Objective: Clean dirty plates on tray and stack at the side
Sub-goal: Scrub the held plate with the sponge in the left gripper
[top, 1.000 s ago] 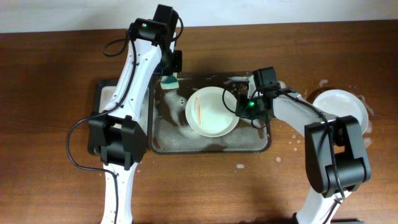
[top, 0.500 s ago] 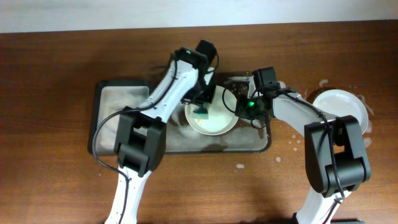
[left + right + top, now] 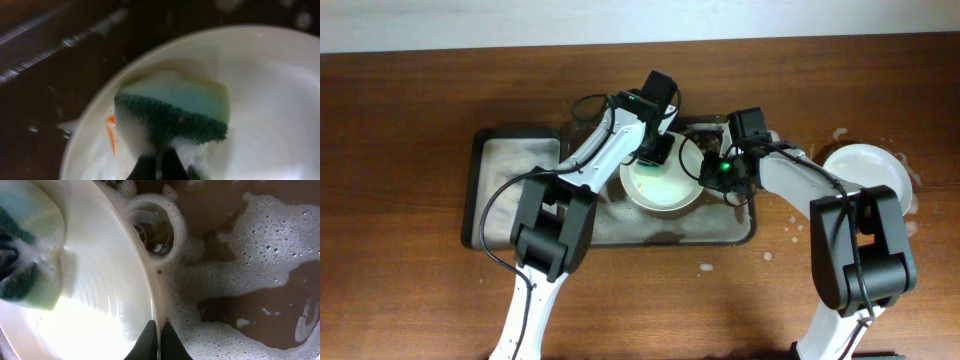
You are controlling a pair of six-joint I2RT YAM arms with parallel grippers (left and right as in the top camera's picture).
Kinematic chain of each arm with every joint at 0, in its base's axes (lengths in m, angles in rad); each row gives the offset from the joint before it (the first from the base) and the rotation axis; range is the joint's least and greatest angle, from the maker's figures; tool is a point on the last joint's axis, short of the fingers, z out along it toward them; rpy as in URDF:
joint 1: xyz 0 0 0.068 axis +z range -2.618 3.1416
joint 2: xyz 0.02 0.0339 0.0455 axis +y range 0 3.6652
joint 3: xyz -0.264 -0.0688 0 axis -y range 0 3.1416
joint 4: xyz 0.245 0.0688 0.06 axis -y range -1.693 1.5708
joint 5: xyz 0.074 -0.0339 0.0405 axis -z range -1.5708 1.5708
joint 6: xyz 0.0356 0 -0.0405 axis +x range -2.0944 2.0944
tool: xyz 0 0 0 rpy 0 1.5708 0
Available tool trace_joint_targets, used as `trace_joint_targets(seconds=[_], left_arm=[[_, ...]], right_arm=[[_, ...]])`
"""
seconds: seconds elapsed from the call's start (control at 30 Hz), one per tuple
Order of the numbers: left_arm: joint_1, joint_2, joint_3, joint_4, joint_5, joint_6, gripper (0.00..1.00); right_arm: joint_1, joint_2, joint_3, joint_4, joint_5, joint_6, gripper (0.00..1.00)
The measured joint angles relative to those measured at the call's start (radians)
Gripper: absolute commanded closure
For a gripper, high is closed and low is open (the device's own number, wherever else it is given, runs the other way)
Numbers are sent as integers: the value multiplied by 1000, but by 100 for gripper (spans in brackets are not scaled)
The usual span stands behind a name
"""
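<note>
The left gripper [image 3: 156,168] is closed tight on a blue sponge with a dark green scouring face [image 3: 175,117]. Its two dark fingertips nearly meet at the sponge's lower edge. The sponge is pressed flat against the inner wall of a round white plate with a raised rim [image 3: 270,100], foam squeezing out beneath it. An orange smear [image 3: 110,136] lies on the plate just left of the sponge.

The right gripper [image 3: 157,339] is pinched almost shut on the same plate's rim, one finger inside and one outside. The sponge shows at the far side of the plate in the right wrist view. Just beyond the rim, touching it, a small round patch of brown water sits ringed with suds.

From overhead, the plate sits in the middle of a dark rectangular tray [image 3: 473,190] holding foamy water. A second white plate [image 3: 868,172] rests well apart on the brown wooden table [image 3: 400,100], to the tray's right, with suds around it.
</note>
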Motion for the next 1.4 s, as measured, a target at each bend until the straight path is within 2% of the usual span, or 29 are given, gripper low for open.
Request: trace_joint_targets(seconds=[0.07,0.13,0.2,0.23,0.5,0.63,0.73,0.8,0.87,1.03,1.1,1.13,1.3,1.4], left_arm=[[-11,7,0,71,-110,-23,100],[-21,10,2,74,-170,-58,100],[-21,10,17,-61,-209,-108,100],[-19,11,26,-137,-209,-91,100],[24,13,23,-431,120,436,100],[32,24,14,-459,239,654,100],[35,24,5,-404,269,715,100],[35,19,3,-321,290,680,100],[35,13,3,-243,269,574,100],[5,4,7,-95,68,237,100],[-16,4,9,-59,-69,51,100],[-22,4,9,-52,-119,5,100],[-28,13,8,-53,-365,-122,100],[-28,18,10,-84,-427,-147,100]], right_arm=[[0,1,0,10,-1,1,96],[0,2,0,14,-6,3,96],[6,2,0,11,-24,2,96],[8,2,0,9,-35,-1,96],[9,2,0,-3,-42,-31,96],[8,2,0,-3,-42,-42,96],[3,2,0,0,-31,-46,96],[-13,1,0,4,-9,-45,96],[-17,1,4,4,11,-40,96],[-16,2,4,11,10,-6,96],[-12,2,4,14,7,7,96],[-11,2,4,14,7,7,96],[6,2,5,23,-27,8,96],[9,2,11,26,-58,7,96]])
